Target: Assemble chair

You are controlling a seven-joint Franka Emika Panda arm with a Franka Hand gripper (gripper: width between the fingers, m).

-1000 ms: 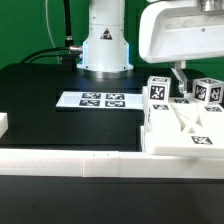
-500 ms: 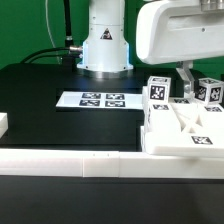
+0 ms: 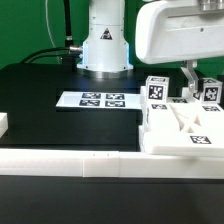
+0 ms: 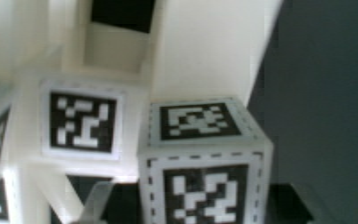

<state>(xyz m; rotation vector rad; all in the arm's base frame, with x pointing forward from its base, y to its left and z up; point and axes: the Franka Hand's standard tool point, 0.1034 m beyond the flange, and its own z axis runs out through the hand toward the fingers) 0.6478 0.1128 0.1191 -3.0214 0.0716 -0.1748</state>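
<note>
Gripper [image 3: 189, 84] clamped on a matte white square-ended tagged post [image 3: 208, 92] at the exterior view's far right of the partly built white blocky plastic chair [image 3: 185, 126]; turn it squarely, without tilting.

I see the gripper [image 3: 187, 82] down w/ fingers closed on the right one of the chair's [image 3: 185, 128] two tagged posts at the exterior view's right. Marker board [image 3: 97, 100] lies flat mid-table; border wall [image 3: 70, 160] runs along front.

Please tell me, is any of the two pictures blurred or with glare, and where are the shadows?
Exterior view: fairly sharp, evenly lit; the chair parts look bright, near washed out, with soft shadows between them; the marker board reads clearly. Wrist view: very close and soft, the tags blurred at their edges; dark background at one side.
</note>
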